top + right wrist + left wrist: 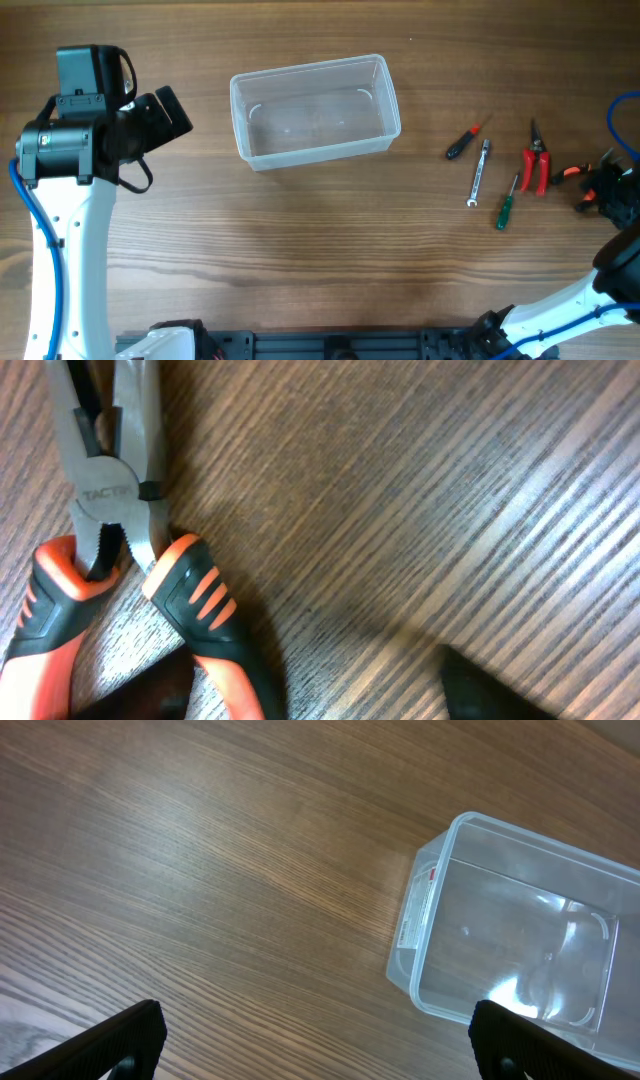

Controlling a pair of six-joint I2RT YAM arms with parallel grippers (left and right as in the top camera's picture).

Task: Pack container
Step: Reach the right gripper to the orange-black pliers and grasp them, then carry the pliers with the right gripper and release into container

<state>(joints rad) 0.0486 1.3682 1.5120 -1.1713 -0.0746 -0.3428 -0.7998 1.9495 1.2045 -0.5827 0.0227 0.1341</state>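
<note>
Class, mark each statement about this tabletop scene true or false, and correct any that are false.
1. The container holds nothing. True.
2. The wrench lies inside the container. False: it lies on the table, outside the container, among the other tools.
3. The left gripper is shut on a tool. False: it is open and holds nothing.
4. The orange-handled pliers lie on the table close to the right gripper. True.
</note>
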